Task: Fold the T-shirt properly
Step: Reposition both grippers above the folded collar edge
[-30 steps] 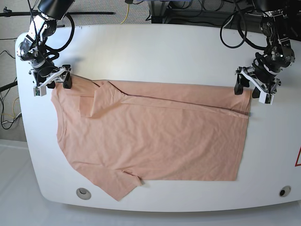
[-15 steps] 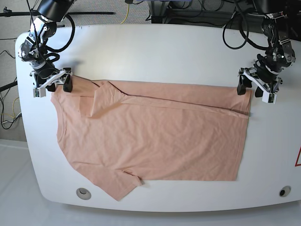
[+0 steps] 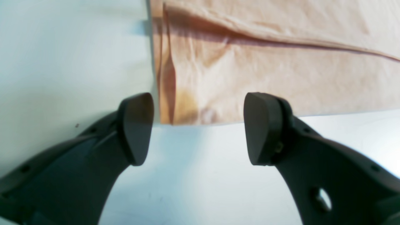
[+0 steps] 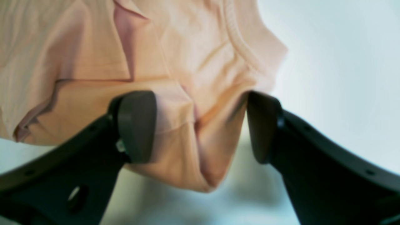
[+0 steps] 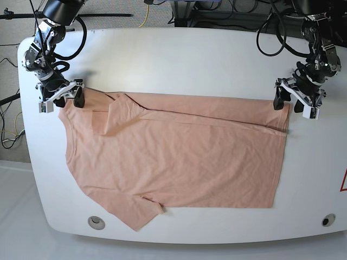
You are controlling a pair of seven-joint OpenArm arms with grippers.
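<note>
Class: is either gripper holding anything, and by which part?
Nothing is held. Both the left gripper and right gripper have open jaws at the T-shirt's far corners.

From my seat I see a white table (image 5: 179, 59) with rounded corners filling most of the base view, its surface evenly lit. Two small round fittings sit near its front edge — one at the left (image 5: 96, 221), one at the right (image 5: 327, 220). A red mark (image 5: 343, 181) shows at the right edge. Beyond the far edge lie dark cables (image 5: 217, 12) and a yellow cable (image 5: 145, 13). To the left — pale floor (image 5: 13, 206) and loose wires (image 5: 8, 132).
</note>
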